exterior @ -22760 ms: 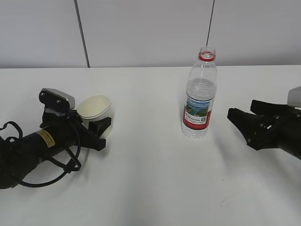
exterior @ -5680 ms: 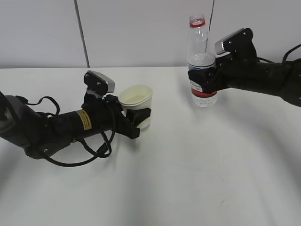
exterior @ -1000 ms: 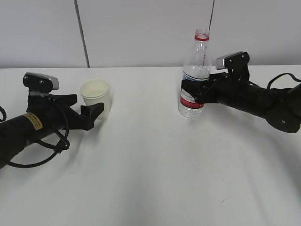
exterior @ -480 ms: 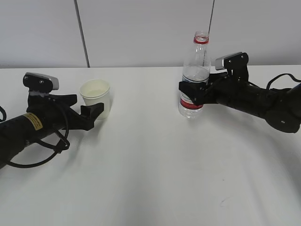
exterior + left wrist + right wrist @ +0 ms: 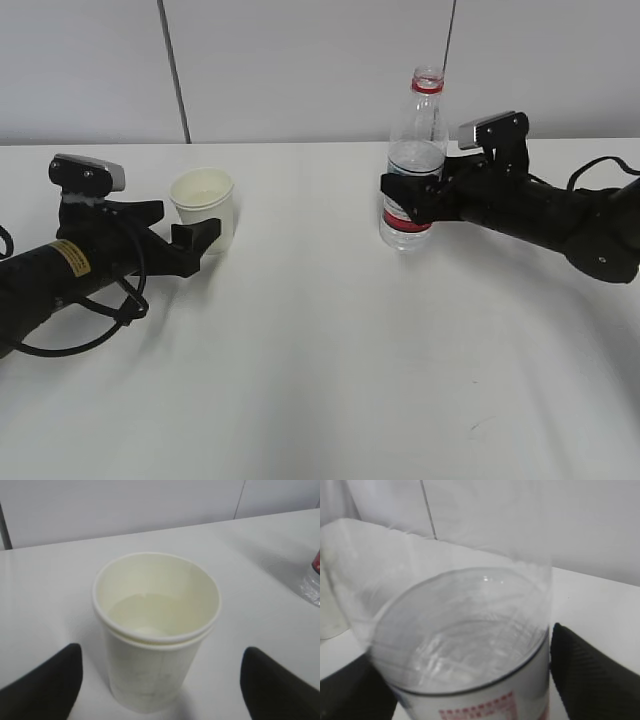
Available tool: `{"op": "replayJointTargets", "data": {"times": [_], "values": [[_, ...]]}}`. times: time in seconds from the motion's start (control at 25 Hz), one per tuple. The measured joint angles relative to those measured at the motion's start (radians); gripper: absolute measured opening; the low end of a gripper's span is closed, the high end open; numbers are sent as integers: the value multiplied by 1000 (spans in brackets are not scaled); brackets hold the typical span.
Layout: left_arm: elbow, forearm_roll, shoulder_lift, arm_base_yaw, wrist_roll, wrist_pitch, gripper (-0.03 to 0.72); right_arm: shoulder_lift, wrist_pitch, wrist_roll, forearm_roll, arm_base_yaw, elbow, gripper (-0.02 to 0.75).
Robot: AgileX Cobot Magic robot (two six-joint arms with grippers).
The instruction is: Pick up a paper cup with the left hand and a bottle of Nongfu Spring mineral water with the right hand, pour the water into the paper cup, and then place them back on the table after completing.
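Observation:
The paper cup (image 5: 203,208) stands upright on the white table (image 5: 320,350), with clear water (image 5: 150,615) in its bottom. My left gripper (image 5: 190,240), on the arm with the yellow sticker, is open. Its black fingertips (image 5: 47,680) sit on either side of the cup (image 5: 155,645) with a gap on each side. The open-topped water bottle (image 5: 412,165), with a red neck ring and a red-edged label, stands on the table. My right gripper (image 5: 412,195) is open around its label band. In the right wrist view its fingers (image 5: 590,675) sit on either side of the bottle (image 5: 465,630).
A white wall with a dark vertical seam (image 5: 173,70) runs behind the table's far edge. Black cables (image 5: 110,320) loop beside the left arm. The right arm (image 5: 560,220) reaches in low from the right.
Since one second ago the right gripper and bottle have barely moved. The left arm and the cup have not moved.

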Motion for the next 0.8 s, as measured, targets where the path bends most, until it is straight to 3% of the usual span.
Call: {"op": "replayJointTargets", "data": {"times": [0.8], "values": [[3,0,0,0,0,1,585,-55,91,-13,18,0,92,626]]}}
